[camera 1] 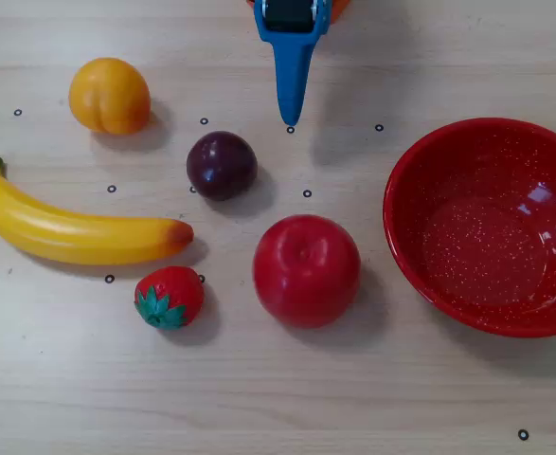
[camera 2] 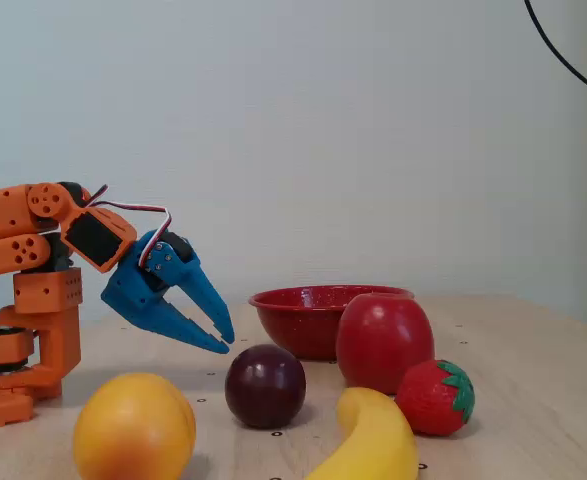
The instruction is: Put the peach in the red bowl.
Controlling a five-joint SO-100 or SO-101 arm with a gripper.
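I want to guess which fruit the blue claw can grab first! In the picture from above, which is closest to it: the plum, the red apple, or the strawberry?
From the gripper in the overhead view:
1. Plum, just below-left of the tip.
2. Red apple, lower down, middle.
3. Strawberry, lowest, further left.

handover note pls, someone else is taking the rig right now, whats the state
Gripper: slightly open, holding nothing, raised above the table near the plum.
Peach: on the table at the upper left of the overhead view, above the banana, untouched.
Red bowl: at the right edge of the overhead view, nothing in it.
In between sit the plum, the apple and a strawberry.
Done: nothing yet.
Left: reach the peach, grasp it, carry it past the plum and apple, drop it in the bowl.
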